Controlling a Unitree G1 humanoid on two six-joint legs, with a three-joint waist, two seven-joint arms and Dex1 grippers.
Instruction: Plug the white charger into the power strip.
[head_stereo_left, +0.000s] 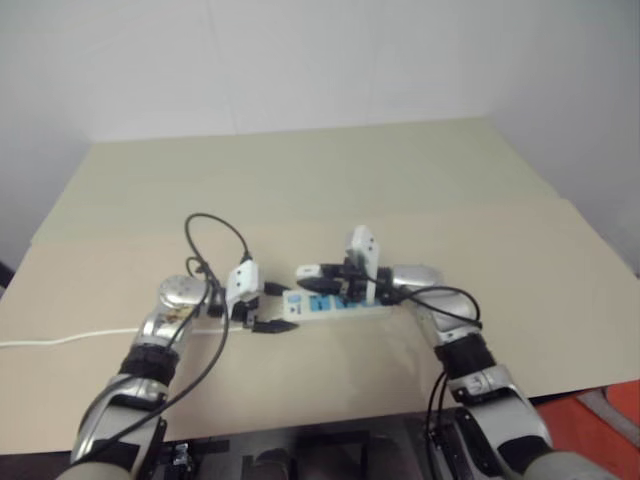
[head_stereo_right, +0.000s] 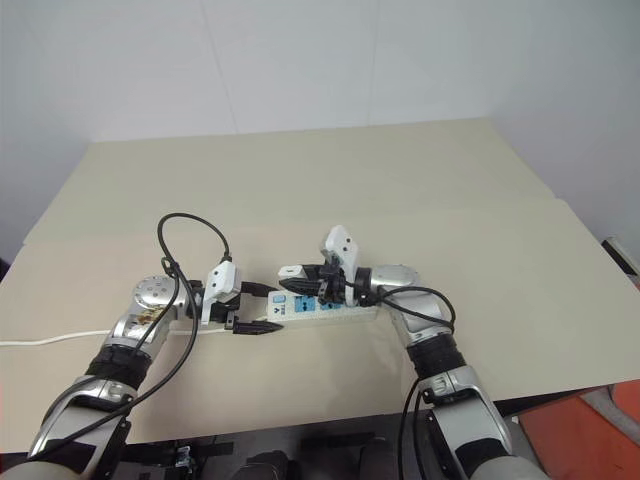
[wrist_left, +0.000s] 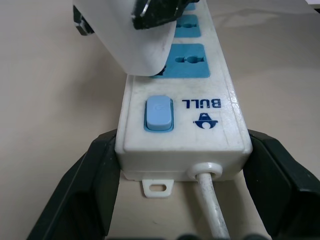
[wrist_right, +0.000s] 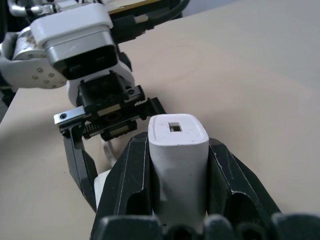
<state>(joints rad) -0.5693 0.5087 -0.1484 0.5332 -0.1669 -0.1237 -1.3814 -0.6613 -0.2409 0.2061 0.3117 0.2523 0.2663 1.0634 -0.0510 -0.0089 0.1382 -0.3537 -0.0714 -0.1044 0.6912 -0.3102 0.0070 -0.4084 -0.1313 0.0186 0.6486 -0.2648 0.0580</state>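
- The power strip (head_stereo_right: 325, 310) lies flat on the table (head_stereo_right: 500, 250), a bit toward 6 o'clock of the middle, with its switch end facing 9 o'clock and the thin cord (head_stereo_right: 60, 338) trailing off that way.
- Our left claw (head_stereo_right: 258, 308) has a finger on each long side of the strip's switch end, so we're pinning it down.
- Our right claw (wrist_right: 178, 165) is clamped on the white charger (wrist_right: 178, 150), a finger on each flat side, with its port end pointing up.
- The charger sits right over the blue socket face (wrist_left: 182, 61) nearest the switch (wrist_left: 159, 113); we can't tell whether the prongs are in yet.
- Handling-wise, we'd say the charger is light, hard and a bit slick, so gripping the flat sides low down is the right call.
- The strip looks stiff but light, and it'll probably slide or tip under a push unless it's braced.
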